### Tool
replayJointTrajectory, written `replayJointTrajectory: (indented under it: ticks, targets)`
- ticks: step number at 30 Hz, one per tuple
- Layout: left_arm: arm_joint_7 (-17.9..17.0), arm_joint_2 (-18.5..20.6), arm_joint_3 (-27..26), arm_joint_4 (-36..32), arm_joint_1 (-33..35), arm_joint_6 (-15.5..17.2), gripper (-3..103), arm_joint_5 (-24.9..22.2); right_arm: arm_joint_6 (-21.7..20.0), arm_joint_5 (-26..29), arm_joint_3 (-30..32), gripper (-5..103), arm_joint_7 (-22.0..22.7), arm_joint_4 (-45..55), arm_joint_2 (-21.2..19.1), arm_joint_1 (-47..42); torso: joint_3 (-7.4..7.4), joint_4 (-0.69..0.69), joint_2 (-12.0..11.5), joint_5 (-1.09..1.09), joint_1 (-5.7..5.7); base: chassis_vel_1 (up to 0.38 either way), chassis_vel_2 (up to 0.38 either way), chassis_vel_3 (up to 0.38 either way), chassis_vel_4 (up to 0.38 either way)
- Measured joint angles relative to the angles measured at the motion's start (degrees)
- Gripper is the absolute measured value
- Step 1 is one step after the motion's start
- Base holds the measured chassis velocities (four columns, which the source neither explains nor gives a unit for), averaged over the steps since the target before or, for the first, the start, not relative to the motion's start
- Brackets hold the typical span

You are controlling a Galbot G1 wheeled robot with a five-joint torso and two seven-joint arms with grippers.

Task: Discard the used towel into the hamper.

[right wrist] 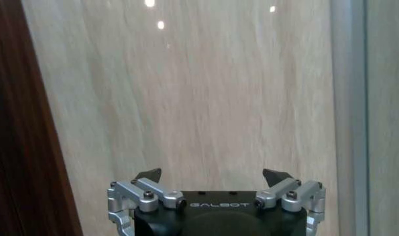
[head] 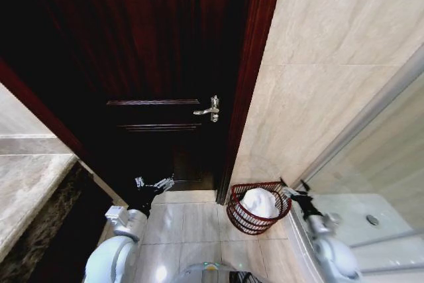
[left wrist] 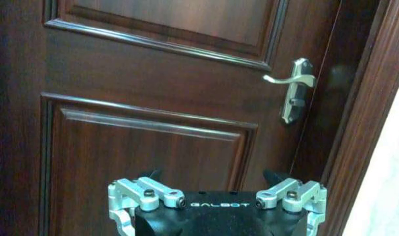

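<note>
White towel [head: 260, 203] in hamper [head: 246, 220], both grippers, left [left wrist: 213, 175] and right [right wrist: 213, 174], spread, empty, door handle [left wrist: 293, 88] ahead.

Hamper [head: 246, 220]: I see reddish-brown wire in an open weave of horizontal rings.
Towel [head: 260, 203]: plain white, I'd say.
Door [head: 159, 64]: I read a dark mahogany brown with a reddish grain.
Door handle [head: 209, 110]: silver.
Wall [head: 331, 64]: I see pale beige tile with faint streaks.
Floor [head: 192, 223]: light grey-beige tile.
Left pincer [left wrist: 214, 178]: black body, silver links.
Right pincer [right wrist: 213, 176]: black and silver too.

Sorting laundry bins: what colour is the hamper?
Reddish-brown wire hamper, clearest in the head view.
</note>
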Motion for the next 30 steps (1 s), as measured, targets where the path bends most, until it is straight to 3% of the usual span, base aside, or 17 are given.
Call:
replayJointTrajectory:
  ticks: [6,11,18,30]
  targets:
    - [0.0,0.0,0.0,0.0,0.0,0.0,100,0.0,0.7,0.5,-1.8,100,3.2,9.1,1.1,-1.5,0.02,0.05,0.0,0.03,0.04,0.0,0.0,0.0,0.0]
    - [0.0,0.0,0.0,0.0,0.0,0.0,100,0.0,0.9,-0.1,-2.5,100,3.0,15.0,1.8,-2.8,0.03,0.03,0.0,0.01,0.04,0.0,0.0,0.0,0.0]
    - [0.0,0.0,0.0,0.0,0.0,0.0,100,0.0,-1.0,-0.5,-3.2,100,4.3,23.8,6.2,-2.8,0.04,0.02,0.1,0.01,0.04,0.0,0.0,0.0,0.0]
    - [0.0,0.0,0.0,0.0,0.0,0.0,100,0.0,-0.8,-0.8,-4.2,100,2.1,27.8,6.6,-1.5,1.1,0.02,2.0,0.02,0.93,0.0,0.0,0.0,0.0]
